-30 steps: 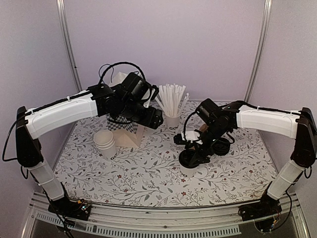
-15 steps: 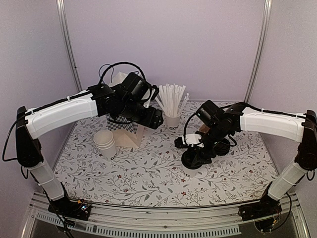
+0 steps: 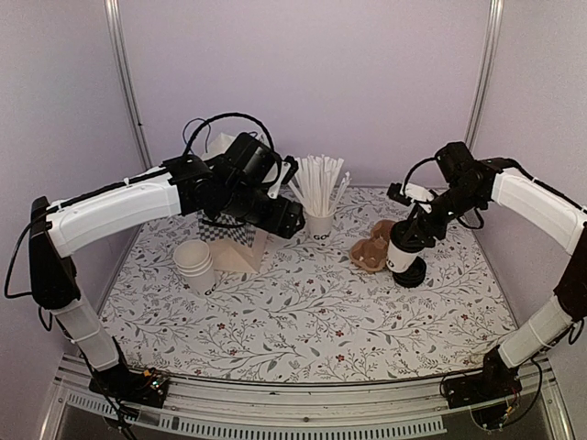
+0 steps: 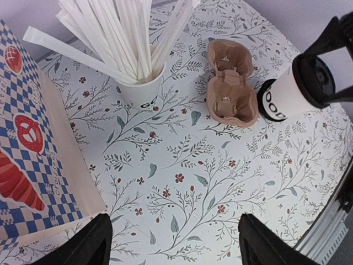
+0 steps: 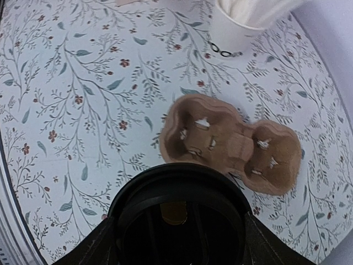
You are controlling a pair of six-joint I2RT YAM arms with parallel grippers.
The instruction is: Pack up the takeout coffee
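The left tool (image 4: 175, 221) shows only as two dark fingers (image 4: 94, 245) at the bottom edge, standing wide apart with bare floral-printed surface (image 4: 182, 165) between them. At the left lies a blue-and-white checked paper bag (image 4: 33, 143) printed with a pretzel and a croissant. Above centre stands a white paper cup full of white paper-wrapped straws (image 4: 142, 88), which fan outward. To its right rests a brown moulded-pulp two-pocket cup carrier (image 4: 229, 83). Just beside the carrier's right edge is the takeout coffee (image 4: 287, 96), a small white paper cup with black lettering and a round black plastic lid, tilted with the lid toward the upper right. The black right tool (image 4: 325, 72) clasps it at the lid.
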